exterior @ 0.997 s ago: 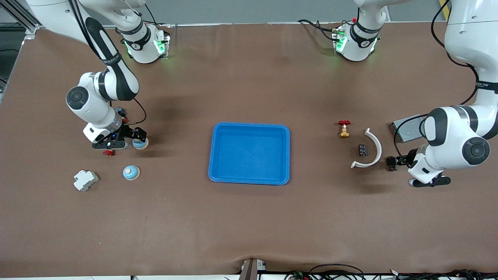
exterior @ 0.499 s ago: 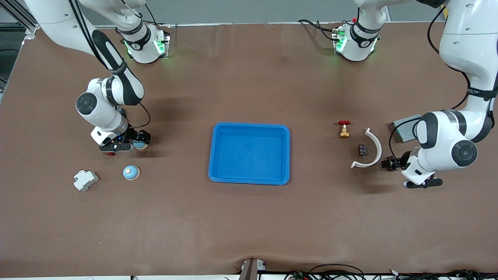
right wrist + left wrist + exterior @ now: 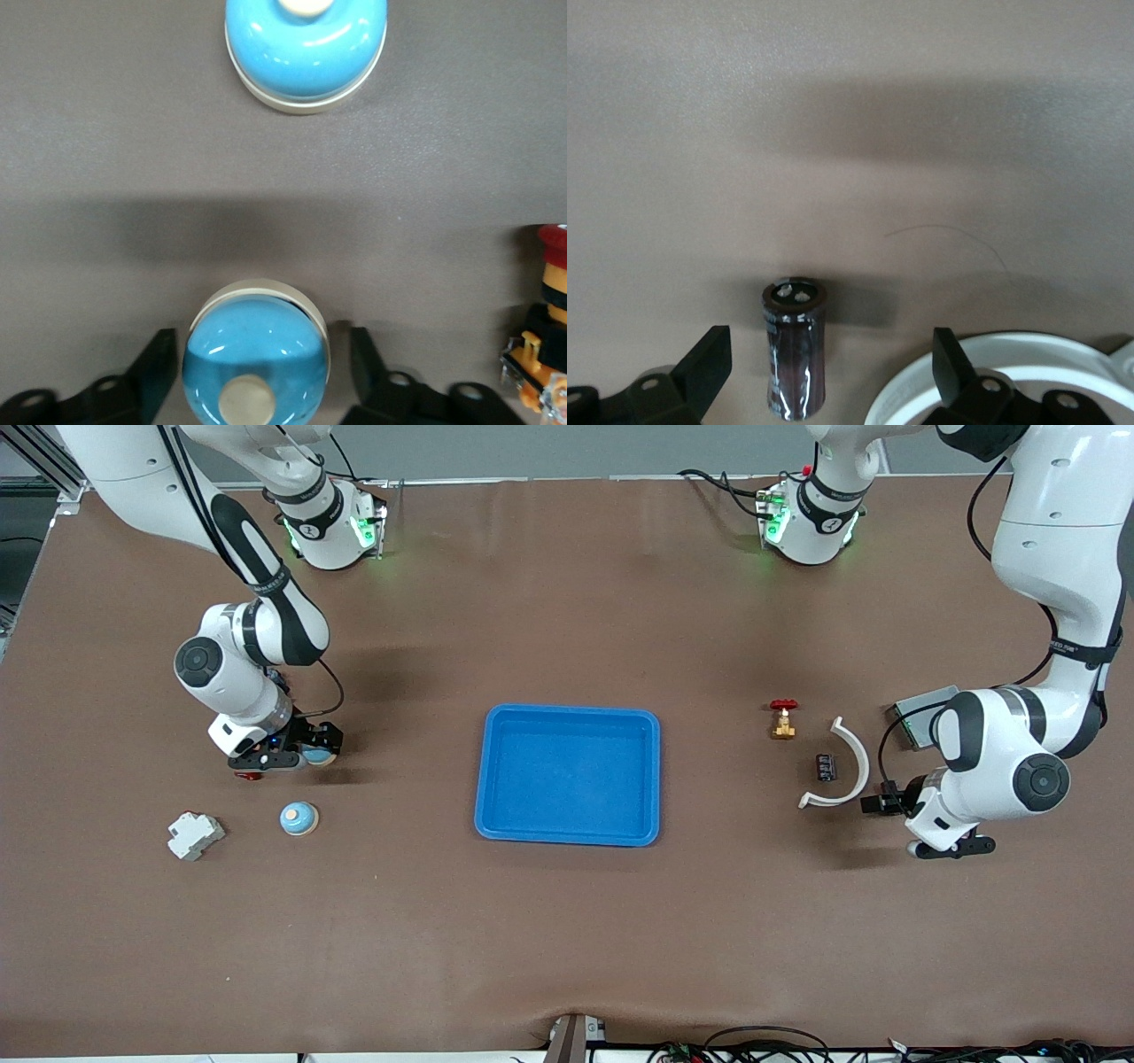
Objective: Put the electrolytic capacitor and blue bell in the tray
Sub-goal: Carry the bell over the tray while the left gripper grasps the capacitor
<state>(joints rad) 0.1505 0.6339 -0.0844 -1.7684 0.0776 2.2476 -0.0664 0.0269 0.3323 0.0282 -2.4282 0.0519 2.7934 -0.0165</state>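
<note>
Front view: a brown table (image 3: 567, 939) carries the blue tray (image 3: 568, 834) at its middle (grey wall along the top edge).

Left wrist view: left gripper (image 3: 833, 376) stands open short of the electrolytic capacitor (image 3: 794, 347), toward the left arm's end.

Right wrist view: right gripper (image 3: 261, 376) straddles one blue bell (image 3: 257, 350), fingers (image 3: 159, 367) apart from it, near the right arm's end.

The blue tray (image 3: 568, 774) has bare table on all sides, so a gripper can reach it freely. Toward the left arm's end, a white curved piece (image 3: 844, 766) stands just beside the capacitor (image 3: 825, 766), with a small valve (image 3: 783, 719) near. Toward the right arm's end, a second blue bell (image 3: 299, 818) and a white block (image 3: 196, 835) lie well apart from the tray.
</note>
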